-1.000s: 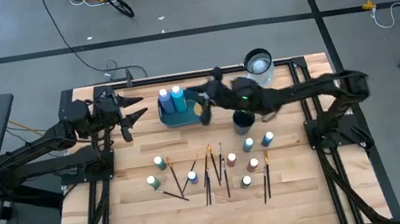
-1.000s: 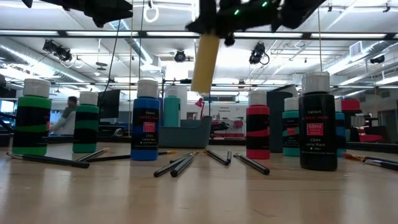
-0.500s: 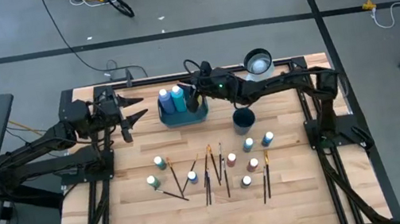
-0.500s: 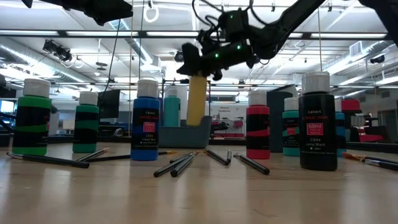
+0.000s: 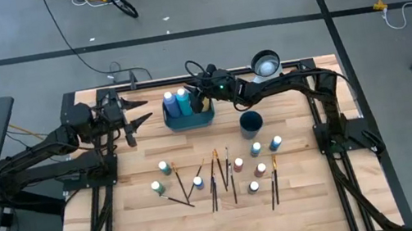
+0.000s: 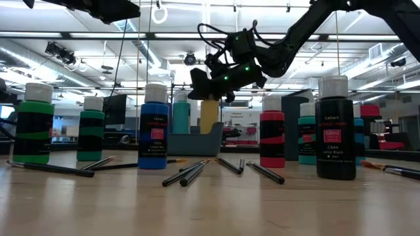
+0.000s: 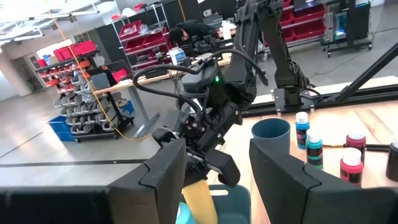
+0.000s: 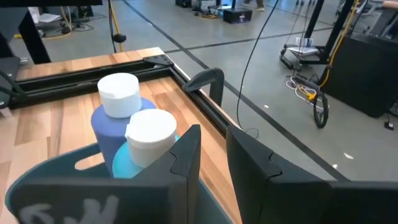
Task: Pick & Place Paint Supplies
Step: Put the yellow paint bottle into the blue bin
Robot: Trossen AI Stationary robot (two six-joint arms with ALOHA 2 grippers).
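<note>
Yellow bottle [image 6: 209,116] upright inside teal tray [image 5: 187,119] near tabletop's far edge, directly under right gripper [image 6: 209,97], fingers narrowly clamping its top; left gripper [image 5: 136,112] wide, farther off.

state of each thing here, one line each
right gripper: over the teal tray, shut on the yellow bottle
yellow bottle: upright, lowered into the tray
teal tray: holds two upright bottles besides
left gripper: open, empty, waiting left of the tray
dark blue cup: upright
loose bottles: standing on the table
brushes: lying flat
</note>
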